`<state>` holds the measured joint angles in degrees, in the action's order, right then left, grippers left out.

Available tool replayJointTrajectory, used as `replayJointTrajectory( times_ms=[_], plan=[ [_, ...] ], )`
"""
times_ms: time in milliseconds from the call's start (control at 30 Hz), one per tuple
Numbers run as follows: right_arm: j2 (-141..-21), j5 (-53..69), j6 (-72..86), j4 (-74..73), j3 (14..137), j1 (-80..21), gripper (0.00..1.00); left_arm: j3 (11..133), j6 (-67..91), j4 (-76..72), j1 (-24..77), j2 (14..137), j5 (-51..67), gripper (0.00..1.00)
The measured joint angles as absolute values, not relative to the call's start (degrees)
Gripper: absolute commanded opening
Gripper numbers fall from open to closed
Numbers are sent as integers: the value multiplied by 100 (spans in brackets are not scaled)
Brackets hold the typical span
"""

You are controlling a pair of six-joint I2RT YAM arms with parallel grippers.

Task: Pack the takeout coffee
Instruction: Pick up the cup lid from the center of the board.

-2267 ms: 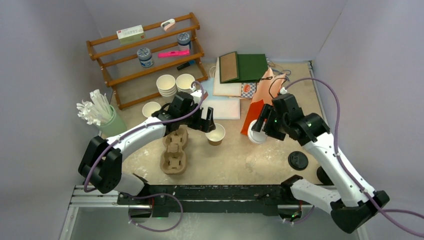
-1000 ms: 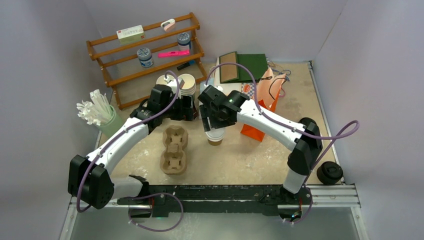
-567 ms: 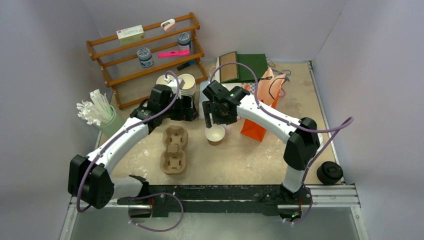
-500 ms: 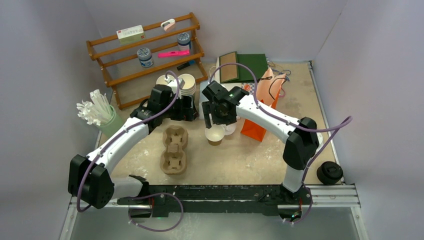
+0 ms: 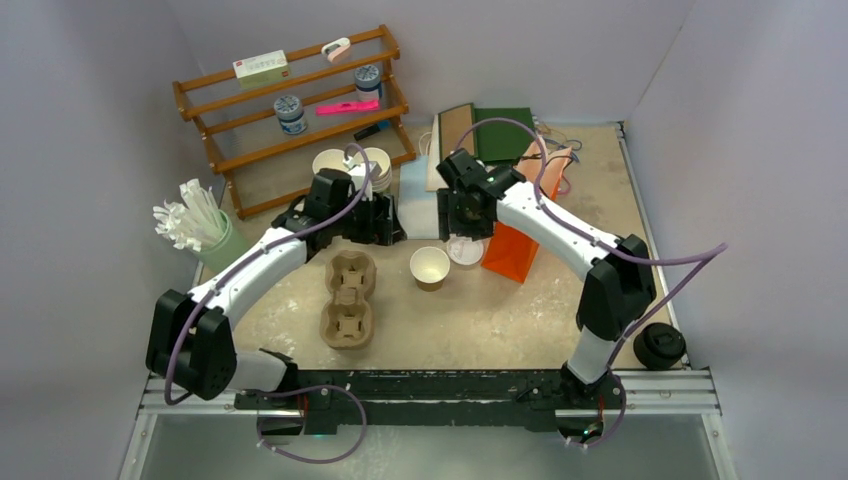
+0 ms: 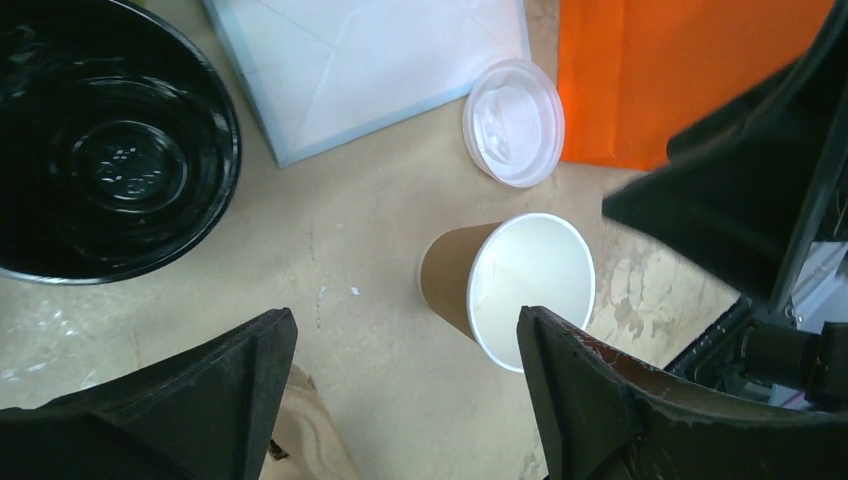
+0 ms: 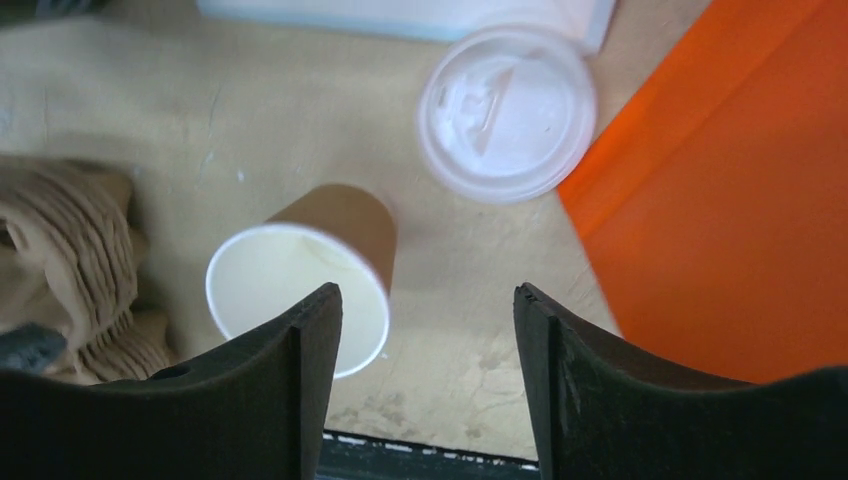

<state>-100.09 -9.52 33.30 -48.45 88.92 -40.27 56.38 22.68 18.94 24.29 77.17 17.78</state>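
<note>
Above the bench [image 5: 480, 320], the right gripper [image 7: 425, 300] hangs with its fingers spread wide and nothing between them, looking straight down on the gap between the kraft-paper cup [image 7: 300, 285] and its white plastic lid [image 7: 507, 112]. The left gripper [image 6: 405, 340] is likewise wide and empty, held a little to the other side of the same cup, so both wrists frame it from above without touching it. The cup stands upright and uncovered on the bare bench, pale inside and apparently empty. The lid lies flat just beside it, close against the edge of the orange paper bag [image 7: 740, 230] and the corner of a pale envelope [image 6: 370, 60]. Since the lid is off the cup, the capping step looks undone; lying flat and thin, it will probably need a pinch at its rim. A moulded-pulp cup carrier [image 5: 347, 298] waits near the cup on the left arm's side, its wells empty, a likely seat for the cup once closed. A black bowl [image 6: 100, 140] sits beneath the left wrist, apart from the cup and seemingly no part of this job.
</note>
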Motion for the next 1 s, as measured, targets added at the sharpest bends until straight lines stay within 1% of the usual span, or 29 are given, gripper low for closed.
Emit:
replayJointTrajectory(
  times_ms=[100,233,400,467,700,767,933,1000],
  plan=[
    [-10025,-993,3306,-4722,8897,-3760,59,5638,2270,1813,2429,7878,1968,84],
    [-10256,-1122,3232,-4674,9074,-3656,51,5636,2272,1752,2429,7961,2165,83],
    [-10768,-1118,3181,-4504,9192,-3673,49,5636,2268,1710,2429,7961,2298,83],
    [-10958,-1105,3183,-4453,9203,-3675,47,5636,2244,1715,2429,7961,2316,83],
    [-11518,-1100,3367,-4285,9373,-3675,45,5636,2137,1737,2429,7961,2320,83],
    [-11607,-1103,3457,-4233,9373,-3675,42,5636,2130,1752,2429,7961,2320,83],
    [-11797,-1118,3592,-4134,9376,-3675,39,5638,2117,1793,2429,7961,2320,83],
    [-11872,-1118,3614,-4101,9373,-3675,35,5638,2117,1811,2429,7961,2320,83]
  ],
)
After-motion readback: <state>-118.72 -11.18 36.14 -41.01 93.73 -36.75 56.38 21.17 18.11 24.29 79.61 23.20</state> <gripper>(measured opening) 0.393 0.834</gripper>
